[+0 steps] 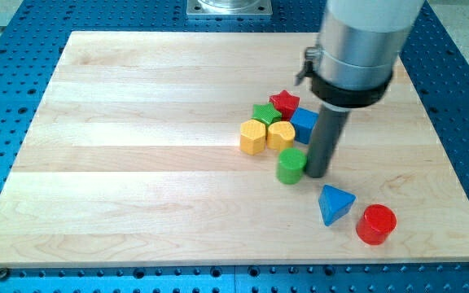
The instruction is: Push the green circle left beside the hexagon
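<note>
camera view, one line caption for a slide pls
My tip is moving at the right side of the green circle, below the yellow hexagon cluster on the wooden board.

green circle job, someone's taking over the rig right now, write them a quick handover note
My tip is down on the board, right against the green circle on its right side.
The green circle sits just below the yellow heart, at the cluster's lower edge.
Done: tip placed for a leftward push.
Left: slide the circle left until it sits beside the hexagon; it is still below-right of the hexagon.
</note>
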